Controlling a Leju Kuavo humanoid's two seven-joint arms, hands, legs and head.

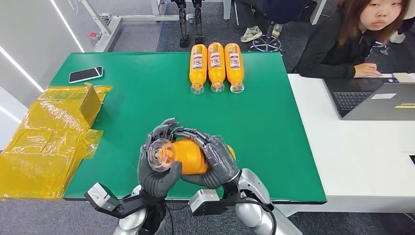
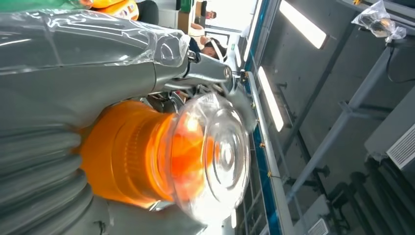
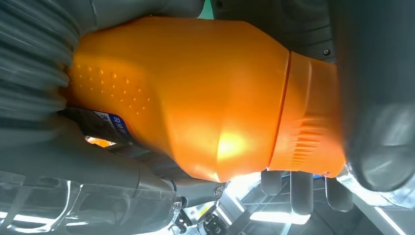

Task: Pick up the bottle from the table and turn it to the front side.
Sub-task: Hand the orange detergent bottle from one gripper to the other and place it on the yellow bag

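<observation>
Bottle already lifted near tabletop's front edge, left hand & right hand fingers clamped on it; turning to front prob. unfinished.

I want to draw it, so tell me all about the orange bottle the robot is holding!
The orange plastic bottle has a clear domed cap over an orange ribbed collar and a dimpled shoulder; a sliver of dark label shows. It lies sideways above the green table, cap toward the robot's left. The left hand grips the cap end, the right hand wraps the body.

Office-like lab — green table, laptop (person seated), metal rig frames
</observation>
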